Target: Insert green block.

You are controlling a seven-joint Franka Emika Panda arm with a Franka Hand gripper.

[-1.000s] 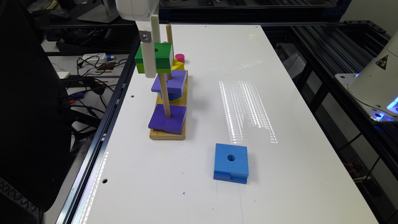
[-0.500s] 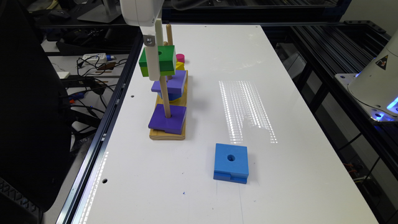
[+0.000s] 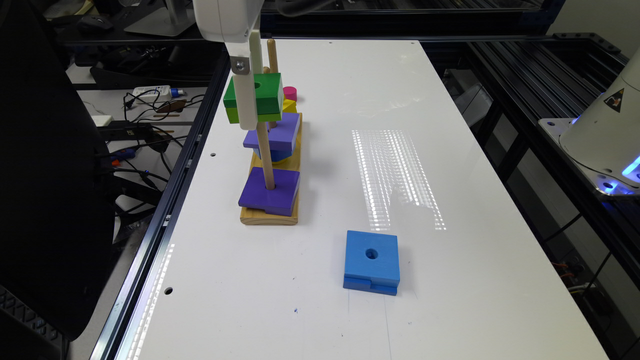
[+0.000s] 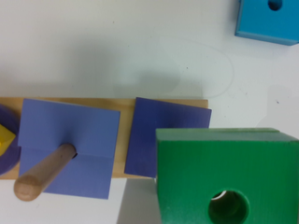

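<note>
Upper left of the exterior view: the white gripper (image 3: 248, 95) grasps the square, two-tone green wooden block with a round centre hole (image 3: 255, 97) (image 4: 227, 175), raised above the near wooden peg (image 3: 264, 155) over a purple square block (image 3: 270, 191); a blue square block (image 3: 372, 261) lies well apart.
</note>
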